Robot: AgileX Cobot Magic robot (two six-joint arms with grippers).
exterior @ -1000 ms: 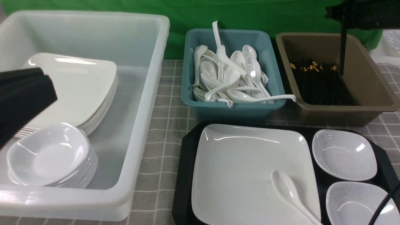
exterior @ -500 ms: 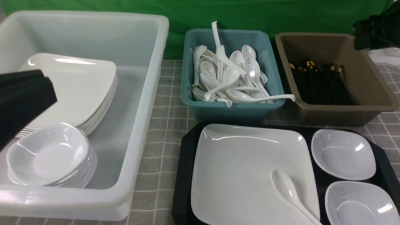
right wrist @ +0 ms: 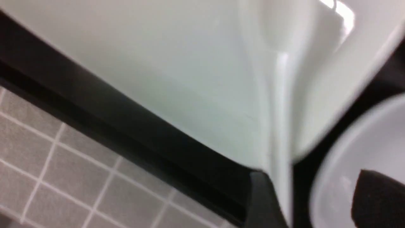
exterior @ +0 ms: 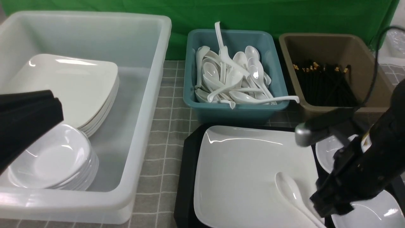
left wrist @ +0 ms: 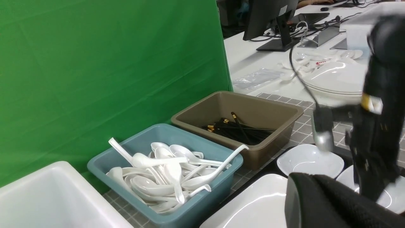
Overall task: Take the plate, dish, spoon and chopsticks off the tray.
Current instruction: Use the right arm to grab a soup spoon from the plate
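Because the spoon (exterior: 286,186) is glossy, likely slippery, take its handle. Right jaws apart near it; left jaws closed.

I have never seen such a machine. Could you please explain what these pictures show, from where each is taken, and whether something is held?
It is a robot with two arms, each ending in a pincer. One picture looks forward from between the arms; the other two come from wrist cameras. On a grey checked cloth lies a black tray with a large white plate, a spoon on it, and two small dishes. Behind stand a teal tub of spoons and a brown tub of chopsticks; at left, a white tub of stacked plates and stacked dishes. The left pincer is shut; the right pincer is open near the spoon's handle. Neither holds anything.
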